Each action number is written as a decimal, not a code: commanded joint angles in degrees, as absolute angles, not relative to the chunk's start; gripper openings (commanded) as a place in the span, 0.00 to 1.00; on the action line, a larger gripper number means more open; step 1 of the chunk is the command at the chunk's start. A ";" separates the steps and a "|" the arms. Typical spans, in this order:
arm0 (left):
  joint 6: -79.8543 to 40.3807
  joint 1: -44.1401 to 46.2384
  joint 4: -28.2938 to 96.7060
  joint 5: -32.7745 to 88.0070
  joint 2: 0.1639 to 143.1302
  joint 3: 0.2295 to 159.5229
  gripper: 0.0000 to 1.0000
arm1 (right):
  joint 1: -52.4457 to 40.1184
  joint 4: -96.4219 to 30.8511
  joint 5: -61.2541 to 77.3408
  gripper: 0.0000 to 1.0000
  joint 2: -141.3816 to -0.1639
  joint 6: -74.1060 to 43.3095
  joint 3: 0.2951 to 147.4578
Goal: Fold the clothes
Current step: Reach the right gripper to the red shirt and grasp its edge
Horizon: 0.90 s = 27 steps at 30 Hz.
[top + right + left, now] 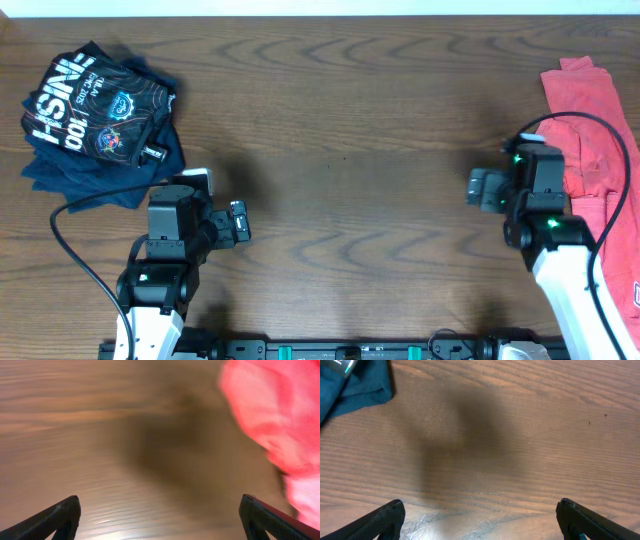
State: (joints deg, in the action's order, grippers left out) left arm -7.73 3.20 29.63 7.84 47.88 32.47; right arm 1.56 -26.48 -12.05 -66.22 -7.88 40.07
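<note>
Jaws gape wide, empty, on left gripper and right gripper; crumpled red-orange cotton T-shirt, frame right, could snag the looping black cable.

The left gripper points toward the middle, its fingers spread wide with nothing between them. The right gripper faces it from well apart (its wrist view is blurred), fingers equally parted and empty.
</note>
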 commanded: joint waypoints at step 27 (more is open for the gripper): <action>-8.25 2.92 29.56 8.58 47.75 33.82 0.98 | 39.57 -11.20 -19.18 0.01 -88.51 -21.08 41.15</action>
